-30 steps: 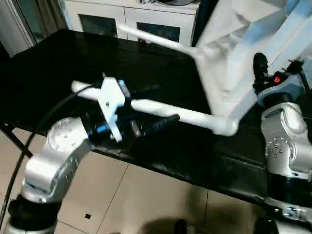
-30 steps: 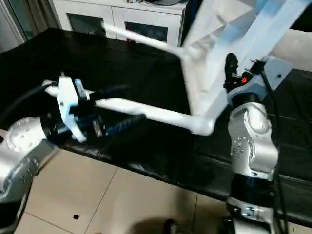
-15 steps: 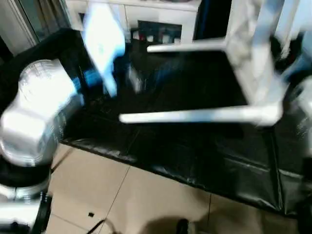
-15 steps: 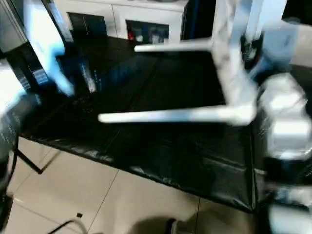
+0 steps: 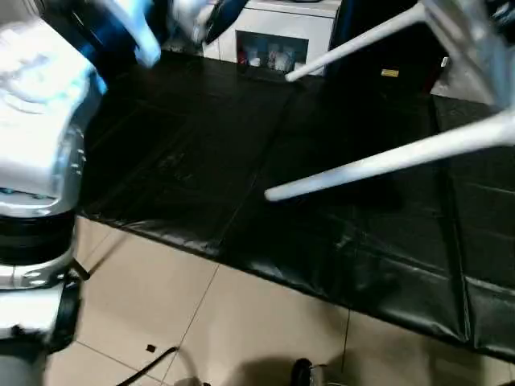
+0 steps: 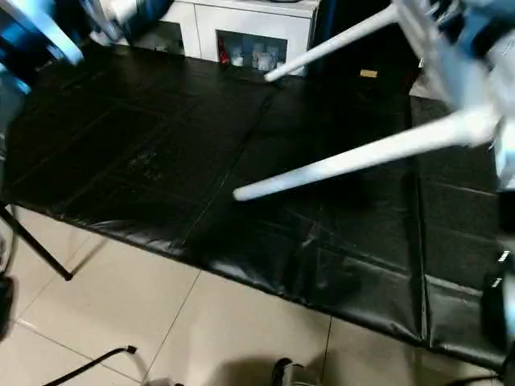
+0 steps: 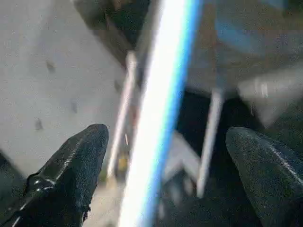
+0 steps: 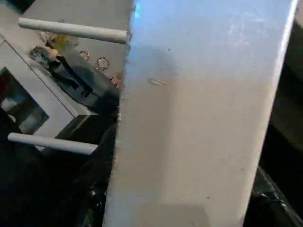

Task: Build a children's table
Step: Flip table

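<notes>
children's table (image 6: 451, 72): lifted above black desk (image 6: 161, 153), two fitted legs (image 6: 354, 161) projecting sideways, probably for turning upright | right gripper (image 8: 189, 208): jaws closed, clamping tabletop edge | left gripper (image 7: 161, 189): jaws wide, holding nothing

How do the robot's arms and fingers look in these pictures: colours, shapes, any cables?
The left arm is a rounded silver shell over a black ring joint, with a pale blue-white part further up. A thin black cable lies on the floor below it. In the left wrist view, the fingers are black, blunt and finely textured.
</notes>
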Tool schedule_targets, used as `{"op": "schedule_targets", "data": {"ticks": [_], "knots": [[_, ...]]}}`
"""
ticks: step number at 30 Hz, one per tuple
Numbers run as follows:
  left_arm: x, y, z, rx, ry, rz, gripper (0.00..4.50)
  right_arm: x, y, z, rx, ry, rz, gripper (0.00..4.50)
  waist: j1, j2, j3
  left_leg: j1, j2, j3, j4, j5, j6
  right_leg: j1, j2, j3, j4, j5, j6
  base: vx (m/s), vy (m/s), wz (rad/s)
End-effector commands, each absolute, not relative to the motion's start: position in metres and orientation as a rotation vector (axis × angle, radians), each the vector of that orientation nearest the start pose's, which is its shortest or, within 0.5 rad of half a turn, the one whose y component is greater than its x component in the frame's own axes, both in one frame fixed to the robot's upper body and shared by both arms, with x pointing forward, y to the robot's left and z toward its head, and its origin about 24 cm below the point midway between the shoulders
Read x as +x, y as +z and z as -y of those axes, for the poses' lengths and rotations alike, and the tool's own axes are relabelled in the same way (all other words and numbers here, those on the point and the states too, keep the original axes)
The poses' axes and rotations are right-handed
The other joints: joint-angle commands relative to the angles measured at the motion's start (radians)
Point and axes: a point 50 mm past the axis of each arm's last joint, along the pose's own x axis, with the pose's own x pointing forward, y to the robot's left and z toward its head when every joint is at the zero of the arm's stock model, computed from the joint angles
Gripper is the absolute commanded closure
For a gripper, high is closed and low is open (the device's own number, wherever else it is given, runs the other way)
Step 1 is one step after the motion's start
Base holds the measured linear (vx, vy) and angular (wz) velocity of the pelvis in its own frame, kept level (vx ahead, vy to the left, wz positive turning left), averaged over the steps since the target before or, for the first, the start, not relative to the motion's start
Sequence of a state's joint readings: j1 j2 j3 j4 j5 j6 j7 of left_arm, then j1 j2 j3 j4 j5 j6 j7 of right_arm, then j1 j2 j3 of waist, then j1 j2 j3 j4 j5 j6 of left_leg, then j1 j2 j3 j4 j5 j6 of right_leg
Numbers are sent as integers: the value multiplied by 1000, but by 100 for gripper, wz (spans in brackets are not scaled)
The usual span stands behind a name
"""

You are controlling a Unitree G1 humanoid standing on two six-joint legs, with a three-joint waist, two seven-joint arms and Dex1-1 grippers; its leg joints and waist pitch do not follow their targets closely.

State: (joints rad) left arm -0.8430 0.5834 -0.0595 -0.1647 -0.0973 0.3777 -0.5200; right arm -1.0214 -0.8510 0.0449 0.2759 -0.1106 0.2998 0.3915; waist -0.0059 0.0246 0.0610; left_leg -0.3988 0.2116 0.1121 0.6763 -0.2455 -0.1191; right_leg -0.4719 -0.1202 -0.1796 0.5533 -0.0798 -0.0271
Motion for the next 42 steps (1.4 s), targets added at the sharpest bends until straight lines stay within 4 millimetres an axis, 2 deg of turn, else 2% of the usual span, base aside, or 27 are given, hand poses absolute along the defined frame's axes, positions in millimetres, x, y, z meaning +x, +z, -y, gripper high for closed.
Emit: {"op": "schedule_targets", "data": {"ticks": [1,2,3,5,7,13,14,17,18,19,20,21,22,23,24,25,29,31,33,34,35,36,37,39,40,41,42], "knots": [[323,278,-147,675,-537,384,0,345,340,241,-1104,53,274,262,-6,-27,-81,7,-26,38,-62,-236,82,79,5,-8,-78,-648,94,0,0,0],[328,271,-148,690,-519,360,0,347,344,240,-1142,65,269,262,-16,-26,-77,-7,-24,33,-65,-250,82,89,5,-14,-78,-655,90,0,0,0],[330,269,-148,691,-515,357,0,347,346,240,-1153,68,268,262,-17,-24,-80,-2,-22,31,-63,-266,82,85,1,-16,-78,-658,90,0,0,0],[334,266,-147,686,-506,353,0,348,350,238,-1204,87,262,262,-19,-21,-81,-2,-21,29,-65,-261,82,89,-5,-13,-77,-642,76,0,0,0],[338,262,-142,644,-519,348,0,351,356,234,-1253,126,232,262,-17,-24,-80,0,-18,29,-66,-264,82,86,-9,-8,-72,-633,43,0,0,0],[349,249,-135,503,-518,301,0,360,385,221,-1441,185,131,262,-25,-21,-77,-19,-13,21,-70,-291,84,93,-17,3,-52,-625,10,0,0,0],[350,247,-134,491,-514,291,0,361,388,218,-1457,205,121,262,-25,-20,-79,-19,-10,21,-72,-277,82,94,-20,9,-50,-608,-3,0,0,0],[352,241,-130,465,-515,281,0,364,395,205,-1529,249,116,262,-22,-30,-85,-25,-7,25,-71,-217,84,94,-19,21,-33,-537,-54,0,0,0],[351,239,-128,442,-520,278,0,364,395,199,-1539,282,112,262,-18,-40,-84,-24,-6,30,-69,-189,88,91,-19,28,-27,-514,-74,0,0,0],[351,239,-128,442,-520,278,0,364,395,199,-1539,282,112,262,-13,-36,-81,-16,-5,33,-68,-195,88,82,-18,34,-25,-523,-92,0,0,0],[351,237,-127,437,-522,277,0,365,395,197,-1540,294,111,262,-11,-33,-82,-11,-4,34,-68,-189,91,82,-19,38,-24,-512,-103,0,0,0],[346,225,-116,364,-556,257,0,367,385,184,-1530,400,96,262,-12,-42,-85,-23,4,36,-71,-121,104,95,-18,44,-5,-422,-142,0,0,0],[345,222,-113,344,-564,250,0,367,383,182,-1527,420,93,262,-6,-40,-86,-20,6,36,-71,-103,106,95,-18,46,-2,-395,-154,0,0,0],[343,217,-109,315,-577,238,0,367,379,179,-1521,449,88,262,-5,-44,-85,-21,6,37,-70,-84,109,95,-17,49,1,-371,-163,0,0,0],[343,216,-108,308,-580,235,0,367,378,179,-1520,456,86,227,-2,-42,-87,-20,8,36,-70,-59,118,98,-17,53,10,-333,-185,0,0,0],[341,214,-106,302,-587,230,0,367,375,178,-1521,477,74,206,-1,-47,-87,-16,5,40,-69,-70,123,94,-15,55,10,-332,-192,0,0,0],[340,203,-106,319,-578,190,0,367,362,175,-1503,560,41,181,-1,-49,-80,-18,6,39,-74,-124,113,101,-17,54,0,-390,-166,0,0,0],[341,199,-109,315,-556,175,0,365,360,174,-1486,595,32,152,-6,-56,-75,-15,0,40,-73,-202,82,98,-13,47,-12,-515,-101,0,0,0],[344,196,-114,339,-528,157,0,355,356,172,-1400,687,34,136,-11,-54,-73,-10,-7,41,-70,-227,74,95,-8,38,-32,-584,-42,0,0,0],[344,195,-115,340,-518,153,0,352,357,173,-1398,694,36,129,-11,-50,-73,-7,-3,36,-72,-232,68,94,-11,37,-32,-597,-31,0,0,0],[345,195,-116,344,-516,149,0,350,358,174,-1374,705,40,118,-12,-52,-72,-9,-4,36,-71,-236,68,94,-8,34,-34,-604,-24,0,0,0],[346,194,-118,349,-512,143,0,346,359,176,-1335,726,47,108,-15,-43,-72,-4,-5,35,-72,-258,66,92,-5,30,-43,-611,-16,0,0,0],[346,194,-119,351,-511,141,0,345,359,176,-1322,733,50,100,-17,-40,-77,-5,-5,31,-73,-268,69,97,-4,25,-41,-599,-14,0,0,0],[348,193,-122,368,-497,140,0,340,368,183,-1308,703,83,80,-18,-31,-74,-3,-5,28,-74,-281,67,95,-3,21,-43,-600,-14,0,0,0],[350,194,-124,371,-485,140,0,337,376,188,-1295,671,114,71,-22,-27,-73,-2,-7,27,-72,-300,64,94,-3,15,-49,-621,-7,0,0,0],[352,194,-127,374,-474,139,0,336,382,192,-1272,650,142,62,-25,-31,-74,-1,-9,28,-71,-308,62,94,0,12,-54,-631,0,0,0,0],[353,195,-129,386,-465,137,0,334,387,195,-1252,650,181,54,-28,-26,-75,4,-11,27,-69,-319,61,92,0,5,-61,-642,8,0,0,0]]}}
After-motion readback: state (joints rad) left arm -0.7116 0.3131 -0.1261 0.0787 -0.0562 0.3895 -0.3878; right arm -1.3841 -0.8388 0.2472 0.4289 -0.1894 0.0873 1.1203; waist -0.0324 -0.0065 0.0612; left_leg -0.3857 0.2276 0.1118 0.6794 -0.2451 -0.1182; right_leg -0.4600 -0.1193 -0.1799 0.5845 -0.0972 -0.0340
